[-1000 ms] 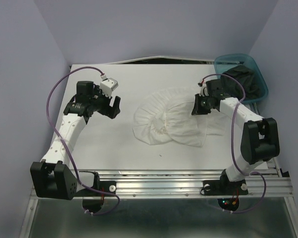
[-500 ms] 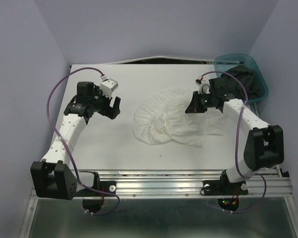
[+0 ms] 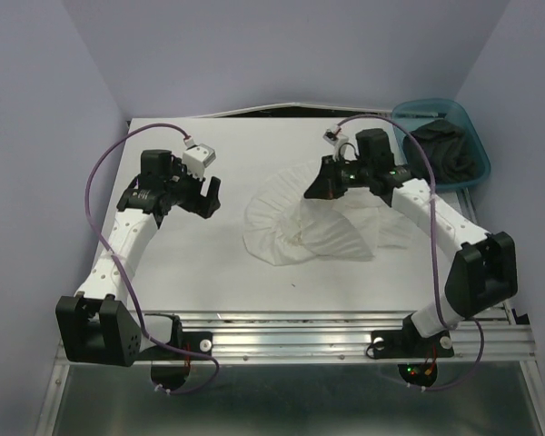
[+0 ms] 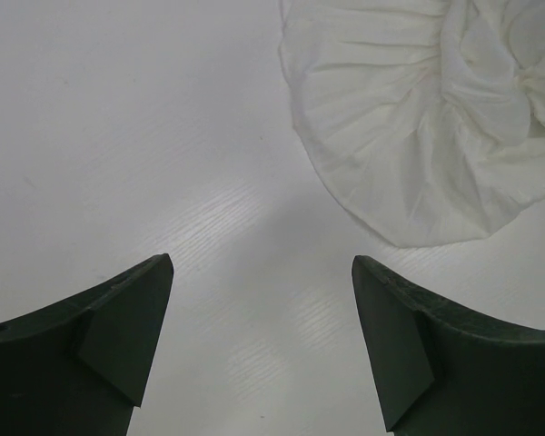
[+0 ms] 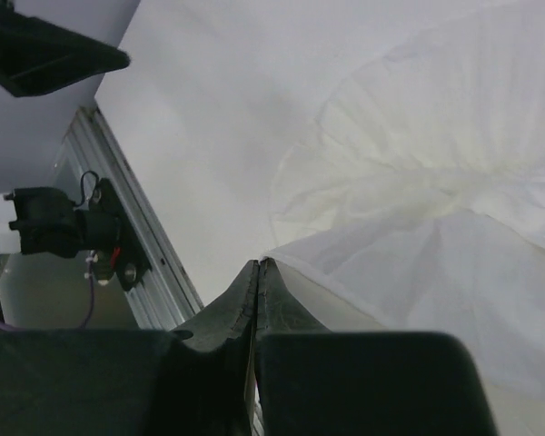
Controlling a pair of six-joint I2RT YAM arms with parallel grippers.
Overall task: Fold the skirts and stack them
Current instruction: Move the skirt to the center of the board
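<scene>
The white skirt is lying in the middle of the table, one hem clamped in our right gripper, its jaws pressed together on the cloth. We are holding only a thin pinch, so it could slip and fold crooked. Our left gripper is hovering beside it, spread apart and pinning nothing.

no readable text, label, brand, number or sign in any view; nothing legible anywhere

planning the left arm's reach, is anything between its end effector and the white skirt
Nothing visible does. Only bare white table lies between the open left end effector and the near hem of the white pleated cloth skirt.
</scene>
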